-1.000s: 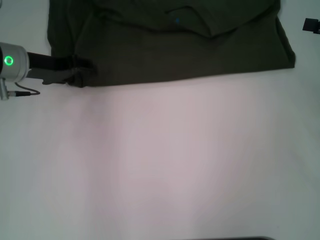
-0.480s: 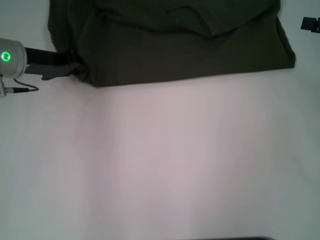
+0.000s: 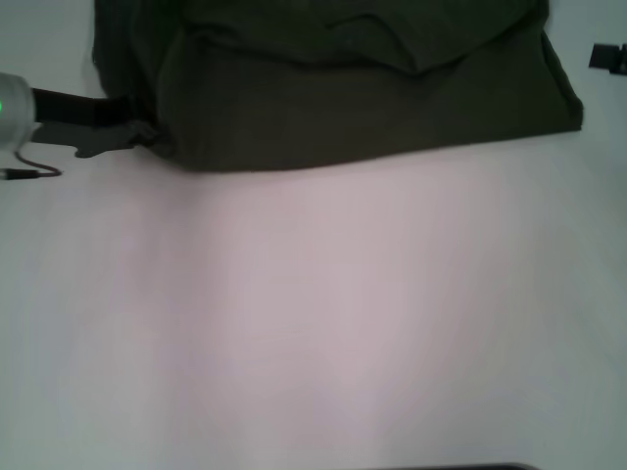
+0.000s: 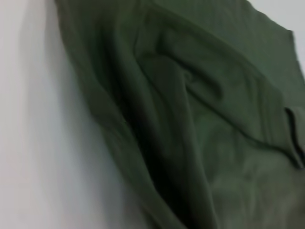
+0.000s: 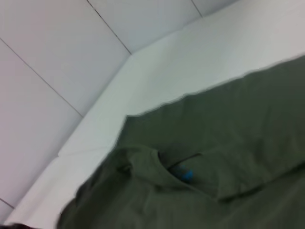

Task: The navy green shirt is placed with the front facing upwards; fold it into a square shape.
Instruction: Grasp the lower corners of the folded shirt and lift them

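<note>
Jaws of left gripper [image 3: 137, 132] pinching shirt [image 3: 372, 98]

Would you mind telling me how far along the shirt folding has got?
Partly done: the navy green shirt is already doubled over, its neck label showing on top. In hand: the left gripper is at its left edge. The right gripper waits beside the shirt. Folding it into a square remains.

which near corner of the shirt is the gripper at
The near left corner of the navy green shirt; the left gripper is there, while the right gripper stays clear of the cloth.
</note>
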Controlling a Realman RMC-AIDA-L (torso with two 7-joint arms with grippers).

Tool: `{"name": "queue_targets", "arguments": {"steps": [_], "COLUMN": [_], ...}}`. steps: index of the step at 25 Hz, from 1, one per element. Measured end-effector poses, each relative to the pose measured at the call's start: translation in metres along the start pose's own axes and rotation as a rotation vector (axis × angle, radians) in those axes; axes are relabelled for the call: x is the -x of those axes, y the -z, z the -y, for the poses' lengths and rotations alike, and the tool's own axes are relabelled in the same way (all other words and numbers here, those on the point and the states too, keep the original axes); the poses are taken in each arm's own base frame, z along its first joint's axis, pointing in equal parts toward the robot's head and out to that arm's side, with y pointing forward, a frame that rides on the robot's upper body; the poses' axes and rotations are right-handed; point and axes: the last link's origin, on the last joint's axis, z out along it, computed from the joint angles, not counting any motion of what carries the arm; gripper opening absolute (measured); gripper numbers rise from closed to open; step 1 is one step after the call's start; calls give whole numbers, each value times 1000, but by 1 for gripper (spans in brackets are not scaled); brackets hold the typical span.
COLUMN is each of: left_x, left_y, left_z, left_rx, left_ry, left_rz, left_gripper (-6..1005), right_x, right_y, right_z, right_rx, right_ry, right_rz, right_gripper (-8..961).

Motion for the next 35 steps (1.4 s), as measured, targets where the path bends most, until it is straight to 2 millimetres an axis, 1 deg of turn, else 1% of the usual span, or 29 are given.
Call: {"name": "queue_targets", "arguments": {"steps": [2, 5, 8, 12, 15, 20, 25, 28, 29, 31, 35], "left_x": [0, 0, 3, 8, 12, 13, 10, 6, 4, -1, -4], "left_y": [12, 30, 45, 53, 52, 50, 46, 44, 43, 42, 38], "left_z": [3, 11, 20, 31, 33, 32, 23, 14, 11, 6, 4], "left_rx": [25, 39, 46, 35, 38, 42, 76, 103, 106, 101, 83], "left_ry": [10, 25, 37, 50, 38, 31, 35, -8, -27, -52, -55], "left_rz": [28, 58, 83, 81, 77, 75, 55, 28, 17, -6, -16], "left_gripper": [30, 31, 31, 32, 32, 31, 35, 40, 41, 76, 146], "right_x": [1, 8, 15, 18, 19, 22, 29, 39, 39, 44, 48], "right_y": [1, -1, -9, -27, -38, -42, -37, -28, -28, -26, -24], "right_z": [6, 10, 7, -2, -8, -13, -9, -6, -6, -7, -8], "right_rx": [-49, -110, -122, -87, -59, -44, -87, -124, -124, -124, -122], "right_ry": [-27, -56, -64, -94, -120, -114, -125, -132, -132, -129, -120], "right_rz": [-61, -135, -172, -187, -210, -218, -252, -263, -263, -255, -251], "right_gripper": [690, 690, 691, 692, 692, 693, 694, 695, 695, 695, 696]}}
